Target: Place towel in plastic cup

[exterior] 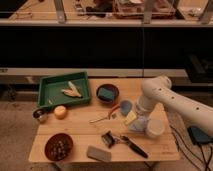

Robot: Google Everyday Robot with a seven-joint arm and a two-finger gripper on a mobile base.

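Note:
The towel [139,124], a small pale blue-grey cloth, lies on the wooden table [80,131] right of centre. Touching its right side stands the plastic cup [155,128], short, wide and off-white, upright. My white arm [165,97] reaches in from the right and bends down. Its gripper [136,118] hangs open just over the towel's left part, hiding some of the cloth. The cloth rests flat on the table.
A blue disc [125,106] lies beside the towel. A dark bowl with a teal block [107,93], a green tray [65,90], an orange [60,111], a metal cup [39,115], a second bowl [58,146], a grey slab [98,153] and a black-handled tool [131,145] share the table.

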